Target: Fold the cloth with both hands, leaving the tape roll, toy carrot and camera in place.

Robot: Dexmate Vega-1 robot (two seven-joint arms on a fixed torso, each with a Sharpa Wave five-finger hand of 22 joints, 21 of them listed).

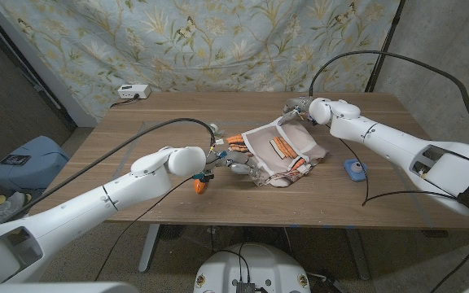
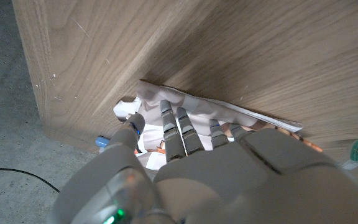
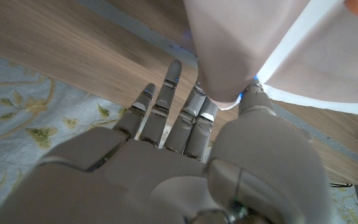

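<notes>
Cloth (image 1: 282, 152) lay rumpled mid-table, right hand (image 1: 300, 109) pinched its far corner, lifting it, left hand (image 1: 226, 160) rested open on its near-left edge, toy carrot (image 1: 201, 185) beside the left wrist.

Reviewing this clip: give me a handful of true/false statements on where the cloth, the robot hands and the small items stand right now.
1. The right robot hand pinches a corner of the cloth. True.
2. The cloth lies spread out flat. False: it is bunched and partly folded mid-table.
3. The left robot hand has its fingers on the cloth's edge. True.
4. A small blue item sits on the cloth. False: it sits on the bare table, apart from the cloth.
5. An orange item lies by the left robot hand. True.
</notes>
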